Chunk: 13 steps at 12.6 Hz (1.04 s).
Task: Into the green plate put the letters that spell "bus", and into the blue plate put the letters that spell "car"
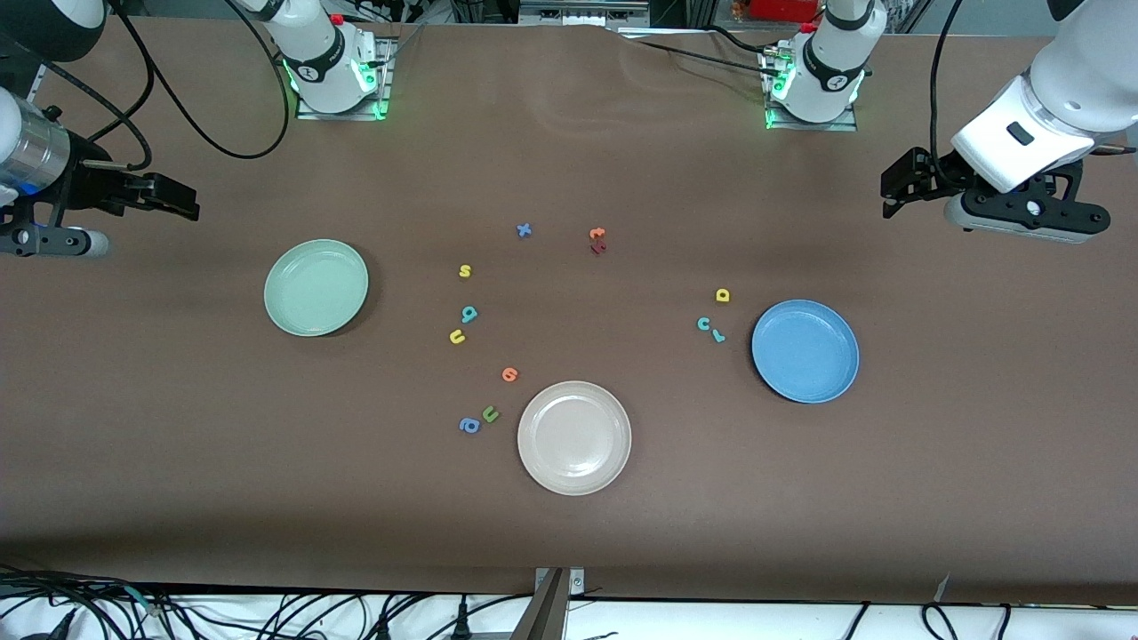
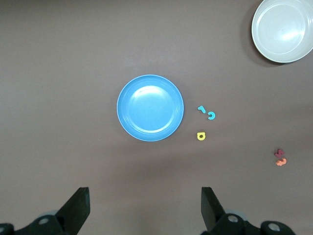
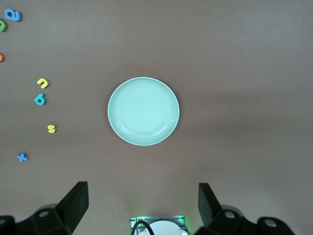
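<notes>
Both hands hang released above bare brown counter: the left hand (image 1: 898,185) at the left arm's end, fingers spread wide, the right hand (image 1: 169,197) at the right arm's end, likewise unclenched. Wide open surface lies around each. Nearest the left hand sits the smooth round blue plate (image 1: 805,350), with the yellow "a" (image 1: 723,295), teal "c" (image 1: 703,324) and teal "r" (image 1: 717,336) just beside it, apart from its rim. The pale green plate (image 1: 316,287) lies near the right hand; the yellow "s" (image 1: 465,271), teal "b" (image 1: 468,313) and yellow "u" (image 1: 457,336) stand well clear of it. Only the front view shows both plates together, plus the whole beige plate (image 1: 574,437).
</notes>
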Tool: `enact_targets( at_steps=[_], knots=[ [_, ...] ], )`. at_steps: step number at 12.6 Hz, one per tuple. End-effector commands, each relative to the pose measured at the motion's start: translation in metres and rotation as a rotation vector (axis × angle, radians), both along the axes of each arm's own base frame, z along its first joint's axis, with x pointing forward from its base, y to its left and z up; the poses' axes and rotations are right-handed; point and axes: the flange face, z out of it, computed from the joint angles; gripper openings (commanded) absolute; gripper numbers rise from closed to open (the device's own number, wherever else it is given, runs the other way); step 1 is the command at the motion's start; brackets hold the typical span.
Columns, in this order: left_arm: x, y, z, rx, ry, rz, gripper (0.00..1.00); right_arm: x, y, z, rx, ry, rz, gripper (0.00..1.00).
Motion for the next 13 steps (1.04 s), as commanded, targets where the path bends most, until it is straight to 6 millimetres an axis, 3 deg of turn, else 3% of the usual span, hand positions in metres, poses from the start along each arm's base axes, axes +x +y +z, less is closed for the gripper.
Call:
enact_targets(
  at_steps=[1, 13],
  knots=[
    [-0.0027, 0.0016, 0.0067, 0.026, -0.003, -0.005, 1.00, -0.0051, -0.0019, 0.0002, 0.006, 0.003, -0.015, 0.99],
    [-0.0028, 0.0008, 0.0067, 0.026, -0.003, -0.007, 1.00, -0.0049, -0.0034, -0.0042, 0.009, -0.004, -0.013, 0.99]
  ],
)
